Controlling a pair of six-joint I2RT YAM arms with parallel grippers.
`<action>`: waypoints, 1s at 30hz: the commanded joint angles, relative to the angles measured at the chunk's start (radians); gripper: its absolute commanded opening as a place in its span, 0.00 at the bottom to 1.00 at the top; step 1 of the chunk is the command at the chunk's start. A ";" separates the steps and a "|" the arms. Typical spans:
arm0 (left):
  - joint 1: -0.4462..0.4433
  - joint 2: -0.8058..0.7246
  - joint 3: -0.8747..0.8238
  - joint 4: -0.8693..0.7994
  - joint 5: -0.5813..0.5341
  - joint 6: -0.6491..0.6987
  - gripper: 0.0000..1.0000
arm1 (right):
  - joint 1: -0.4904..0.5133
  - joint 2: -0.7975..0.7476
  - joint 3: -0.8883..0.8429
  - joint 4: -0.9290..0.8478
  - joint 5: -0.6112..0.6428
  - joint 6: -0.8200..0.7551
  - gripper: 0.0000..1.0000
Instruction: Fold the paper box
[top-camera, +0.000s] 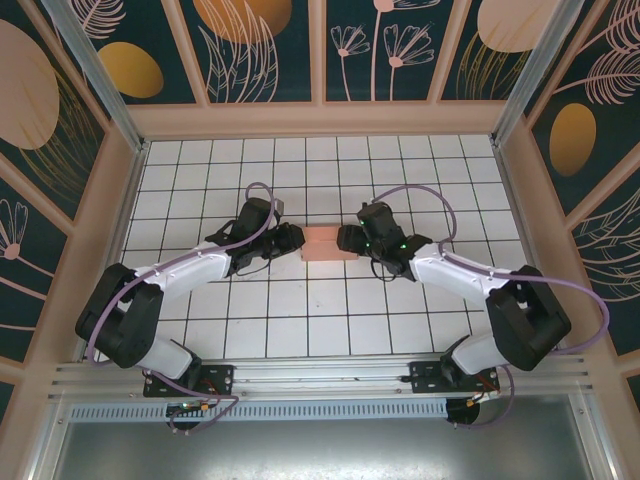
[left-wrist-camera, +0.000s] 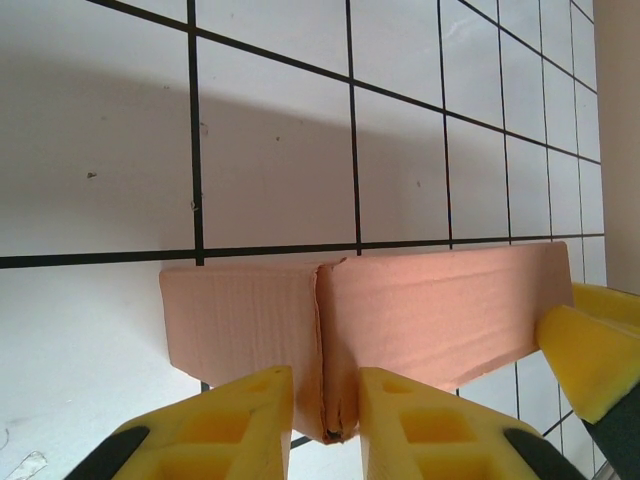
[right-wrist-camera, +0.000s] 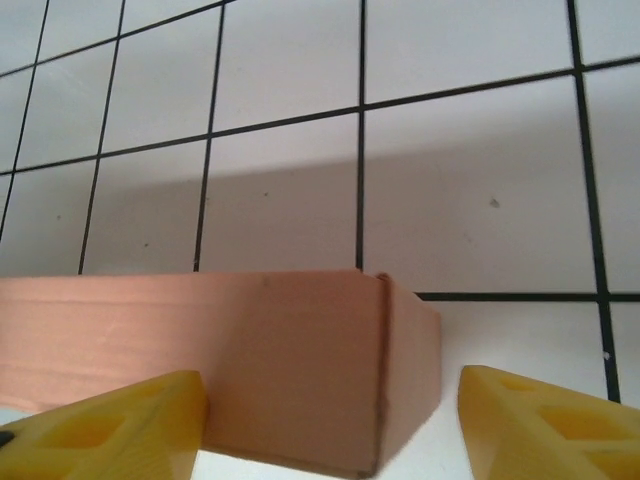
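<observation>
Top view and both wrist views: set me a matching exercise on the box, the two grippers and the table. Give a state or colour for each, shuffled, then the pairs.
Column one:
1. box
2. left gripper
3. right gripper
4. table

Column two:
A. white tiles, black lines
B. jaws pinched on a card seam
C. salmon pink, lying between the two arms
D. jaws open, box corner between them

Pairs: 1-C, 2-B, 3-D, 4-A

Paper box (top-camera: 322, 243) ends seemingly under left pincer (top-camera: 297, 240), right pincer (top-camera: 345, 240).
</observation>
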 joint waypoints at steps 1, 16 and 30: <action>0.000 0.054 -0.030 -0.147 -0.020 0.026 0.23 | 0.016 0.034 0.004 -0.033 0.003 0.003 0.52; 0.000 0.085 0.044 -0.197 -0.046 0.083 0.42 | -0.028 -0.136 -0.061 0.007 0.011 -0.147 0.46; 0.053 -0.131 0.182 -0.303 -0.101 0.051 0.98 | -0.010 -0.220 -0.055 0.128 -0.199 -0.642 0.91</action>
